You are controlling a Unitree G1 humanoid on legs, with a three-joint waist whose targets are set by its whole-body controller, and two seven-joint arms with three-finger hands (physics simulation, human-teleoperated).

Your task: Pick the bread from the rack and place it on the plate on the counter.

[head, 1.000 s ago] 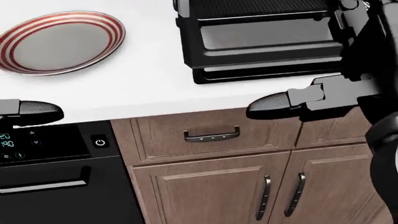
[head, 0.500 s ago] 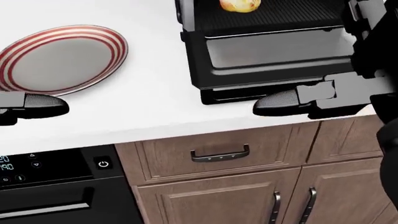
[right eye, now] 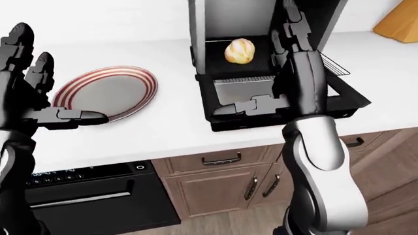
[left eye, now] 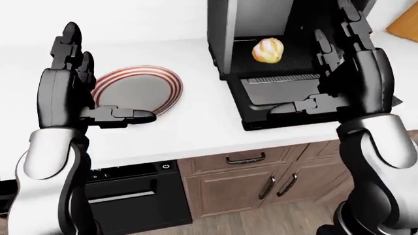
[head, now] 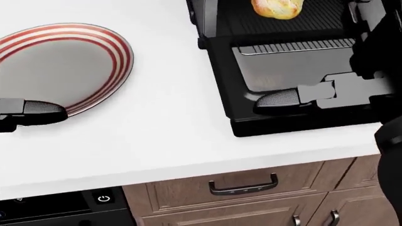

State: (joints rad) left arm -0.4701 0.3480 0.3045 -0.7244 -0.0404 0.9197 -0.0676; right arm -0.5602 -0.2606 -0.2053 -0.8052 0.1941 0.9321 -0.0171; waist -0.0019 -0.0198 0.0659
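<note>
Approach step: both hands [left eye: 65, 88] [left eye: 349, 73] splayed, empty; bread [left eye: 268, 50] on rack [right eye: 238, 66]; next, right hand reaches in; plate [left eye: 134, 90] waiting.

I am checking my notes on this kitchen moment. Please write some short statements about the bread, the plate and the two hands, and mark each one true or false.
1. The bread lies on the rack inside the black oven. True.
2. The plate already has the bread on it. False: the striped plate holds nothing.
3. The right hand is closed round the bread. False: its fingers are open, and in the eye views it stands to the right of the bread, apart from it.
4. The left hand is open and holds nothing. True.
5. The oven door is shut. False: it is folded down onto the white counter.
</note>
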